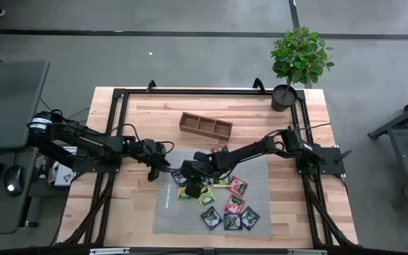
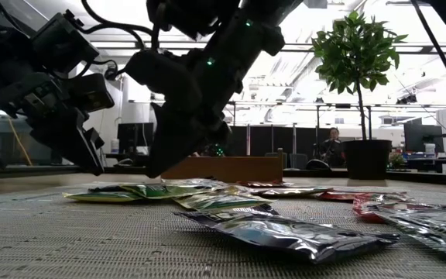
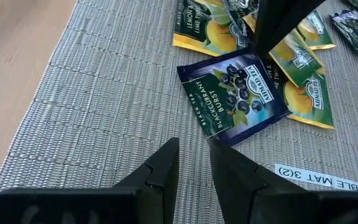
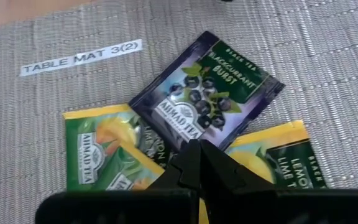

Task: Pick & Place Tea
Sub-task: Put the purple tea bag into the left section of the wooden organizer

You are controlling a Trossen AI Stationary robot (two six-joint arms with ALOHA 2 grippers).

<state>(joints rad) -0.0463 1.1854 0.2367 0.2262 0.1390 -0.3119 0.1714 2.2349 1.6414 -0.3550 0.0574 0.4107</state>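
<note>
Several tea sachets lie flat on the grey mat point(image 1: 183, 219): yellow-green ones point(image 1: 207, 199), red-pink ones point(image 1: 238, 186) and black ones point(image 1: 231, 221). One black blackcurrant sachet point(image 4: 210, 93) lies on top of two yellow-green sachets point(image 4: 104, 155); it also shows in the left wrist view point(image 3: 235, 93). My right gripper point(image 4: 197, 147) is shut, pointing down over this sachet's near corner. My left gripper point(image 3: 194, 148) is a little open and empty, low over the mat just left of the black sachet. My right gripper has its shut fingertips at the black sachet's corner point(image 4: 188, 134), coming from above and slanting down. The sachet lies flat on the yellow-green ones. The fingers themselves hide the spot, so I cannot tell whether they touch it.
The brown three-compartment wooden tray point(image 1: 205, 125) stands on the bare wood beyond the mat's far edge. A potted plant point(image 1: 299, 60) stands at the far right corner. A black metal frame point(image 1: 119, 99) runs around the table. Bare mat lies to the left of the sachets.
</note>
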